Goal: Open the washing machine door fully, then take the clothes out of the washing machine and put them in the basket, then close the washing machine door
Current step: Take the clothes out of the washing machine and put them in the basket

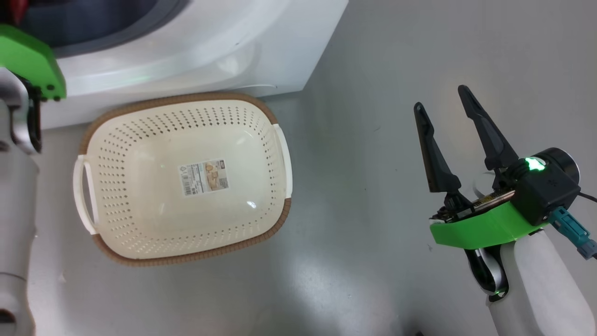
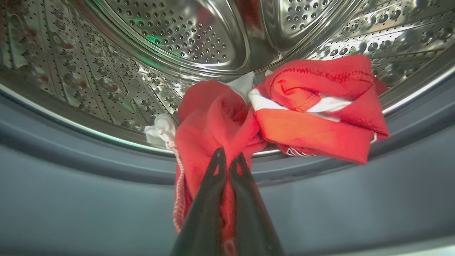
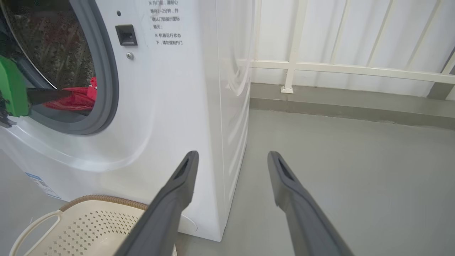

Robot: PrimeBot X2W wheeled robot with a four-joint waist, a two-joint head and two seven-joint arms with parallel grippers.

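In the left wrist view the red and white clothes (image 2: 284,106) lie at the drum's front lip, and my left gripper (image 2: 227,160) is shut on a red fold of them over the grey seal (image 2: 71,185). The right wrist view has the white washing machine (image 3: 167,117) with red clothes (image 3: 76,99) in its round opening and my left arm's green mount (image 3: 12,87) reaching in. The cream basket (image 1: 184,179) stands on the floor in front of the machine, with nothing in it. My right gripper (image 1: 443,105) hangs open over bare floor to the basket's right. The washing machine door is out of view.
A white railing (image 3: 341,67) and a low kerb run along the wall behind the machine's side. Grey floor (image 1: 364,233) spreads right of the basket. My pale left forearm (image 1: 16,210) rises along the head view's left edge.
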